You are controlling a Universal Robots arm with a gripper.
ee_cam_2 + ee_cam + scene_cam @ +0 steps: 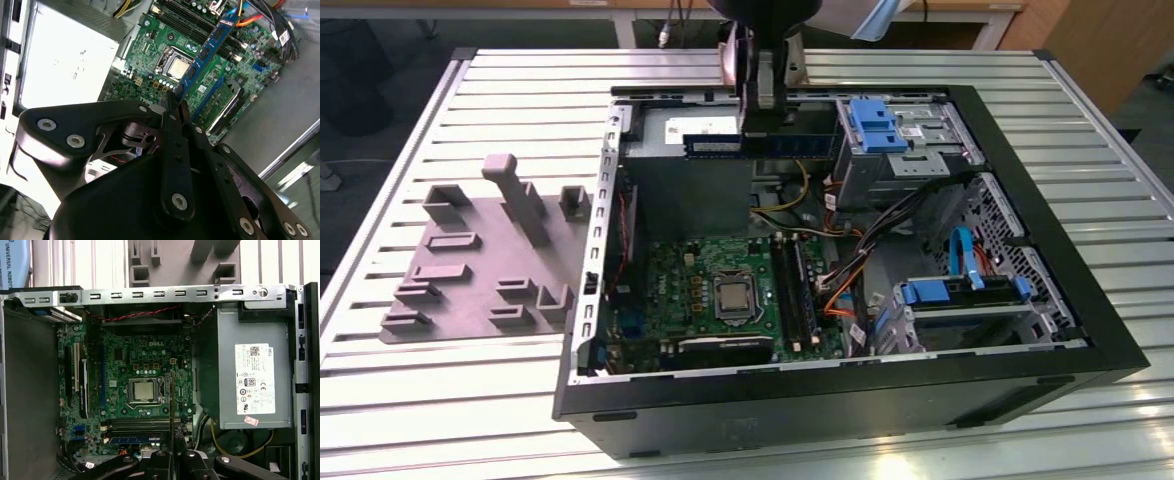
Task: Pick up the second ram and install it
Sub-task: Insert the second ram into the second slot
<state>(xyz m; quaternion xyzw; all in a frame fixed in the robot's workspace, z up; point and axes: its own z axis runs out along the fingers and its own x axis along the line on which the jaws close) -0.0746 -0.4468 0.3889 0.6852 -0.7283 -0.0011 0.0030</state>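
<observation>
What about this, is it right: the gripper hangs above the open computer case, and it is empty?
Not quite. The gripper is not empty: it is shut on the second ram, the blue stick reaching out from its fingertips, as the second wrist view shows. The rest holds: it hangs above the open computer case.

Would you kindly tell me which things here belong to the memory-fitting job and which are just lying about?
Job in hand:
memory stick, held over the open computer case
gripper, jaws shut on the stick
memory slots on the green board

Lying about:
grey holder block on the table
power supply
blue drive latches
</observation>
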